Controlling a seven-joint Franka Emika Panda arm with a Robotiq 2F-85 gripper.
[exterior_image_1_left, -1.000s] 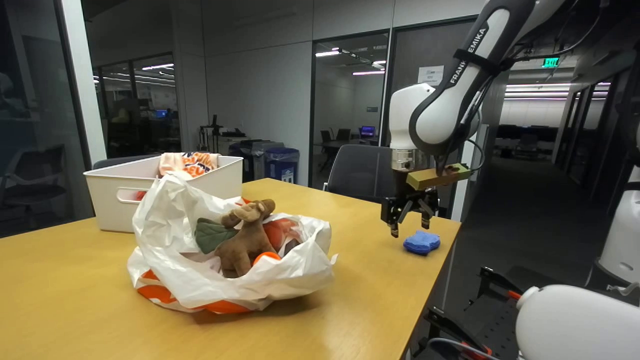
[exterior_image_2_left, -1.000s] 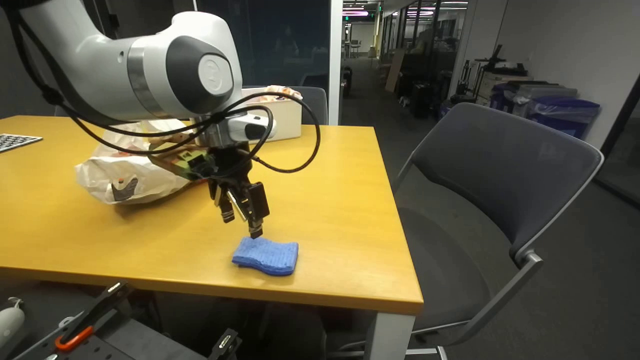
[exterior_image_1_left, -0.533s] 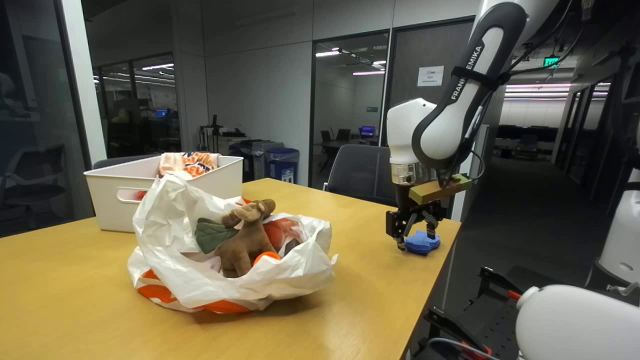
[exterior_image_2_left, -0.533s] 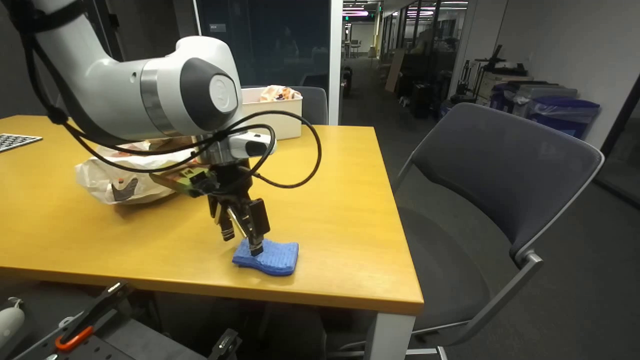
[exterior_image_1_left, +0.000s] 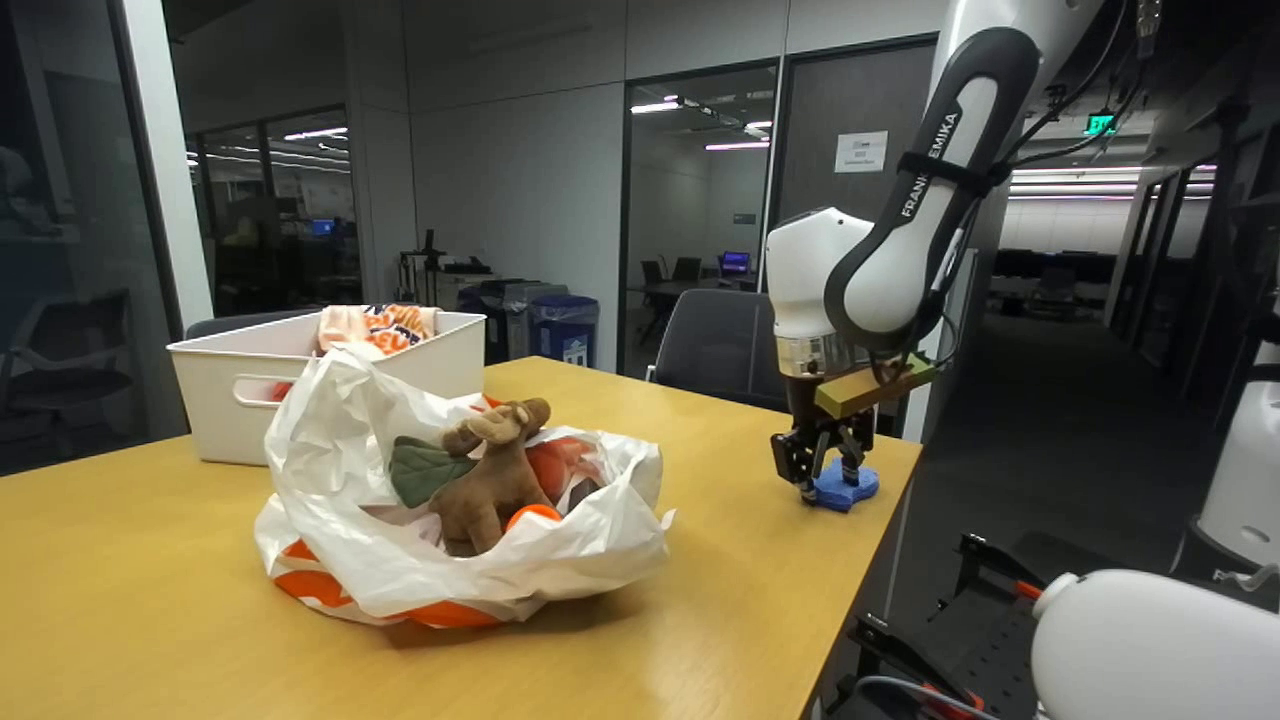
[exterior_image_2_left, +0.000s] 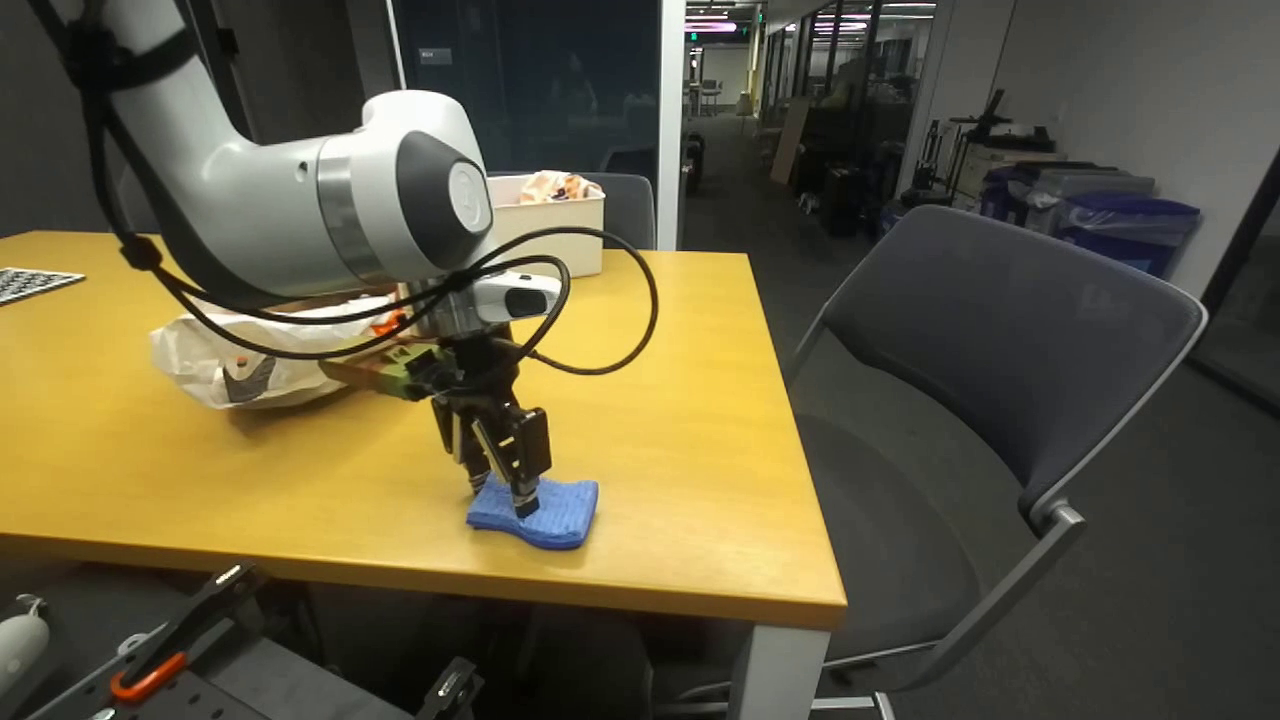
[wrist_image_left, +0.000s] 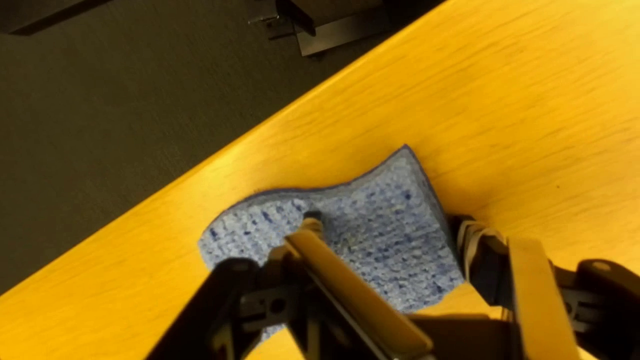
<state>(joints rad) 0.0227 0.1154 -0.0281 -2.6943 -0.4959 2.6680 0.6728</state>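
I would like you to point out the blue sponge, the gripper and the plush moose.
Blue sponge (wrist_image_left: 387, 237): in the wrist view, on its textured top face.
Gripper (exterior_image_1_left: 829, 487): in an exterior view, midway between its fingertips.
Plush moose (exterior_image_1_left: 490, 495): in an exterior view, on its brown body.

In an exterior view the far wall (exterior_image_1_left: 520, 190) is grey and panelled, with a tall glass pane (exterior_image_1_left: 690, 200) and, to its right, a dark door (exterior_image_1_left: 830, 100) bearing a paper sign (exterior_image_1_left: 862, 152). A blue bin (exterior_image_1_left: 563, 330) stands before that wall. A dark glass panel (exterior_image_1_left: 60, 250) fills the left edge. On the right a dim corridor (exterior_image_1_left: 1050, 420) runs off toward pinkish strip lights (exterior_image_1_left: 1075, 188), below a green exit sign (exterior_image_1_left: 1100, 124). Both exterior views show the yellow wood-grained bench (exterior_image_1_left: 730, 600) and a grey chair (exterior_image_2_left: 1010, 330) near its edge, over a dark floor (exterior_image_2_left: 1150, 590).
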